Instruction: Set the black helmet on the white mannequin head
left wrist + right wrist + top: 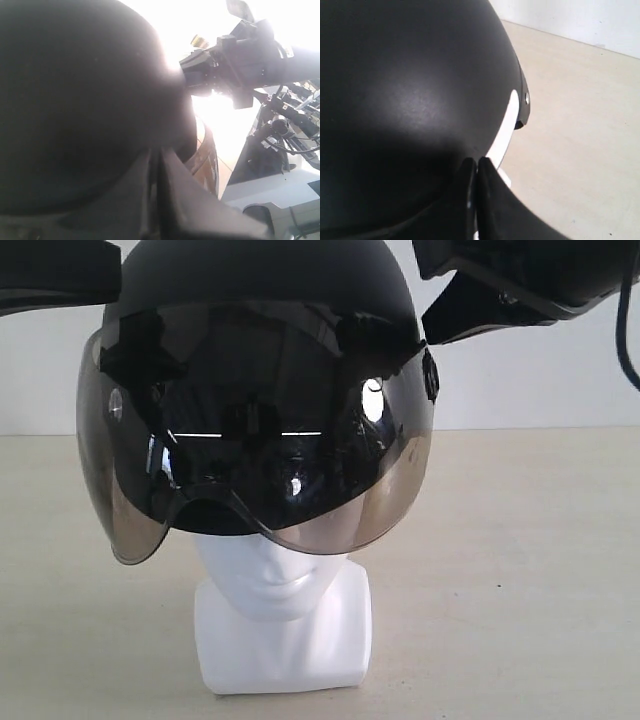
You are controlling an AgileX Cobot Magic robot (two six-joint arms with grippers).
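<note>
Fingers [180,200] of the left gripper [156,155] lie pressed together in the left wrist view, with only a thin slit between them and nothing seen in the slit. Their tips rest against the dark shell of the black helmet [260,280]. In the exterior view the left arm [55,270] comes in at about ten o'clock of the helmet and meets the shell near its upper edge.

The helmet sits at the middle of that view, over the top of the white mannequin head [280,610]. Its smoky visor [390,500] hangs down over the upper face. At six o'clock below the visor's rim, the mouth, chin and blocky neck base show bare. The neck base stands upright on the pale table [520,570], with a white wall [520,380] behind.

At about two o'clock of the helmet the right arm [520,280] reaches down to the shell. The right gripper [474,162] in its own wrist view also has its two fingers closed against each other, tips on the matte shell. Just beyond those tips a narrow strip of the white head shows under the helmet's lower edge. Neither pincer holds the helmet's rim.
</note>
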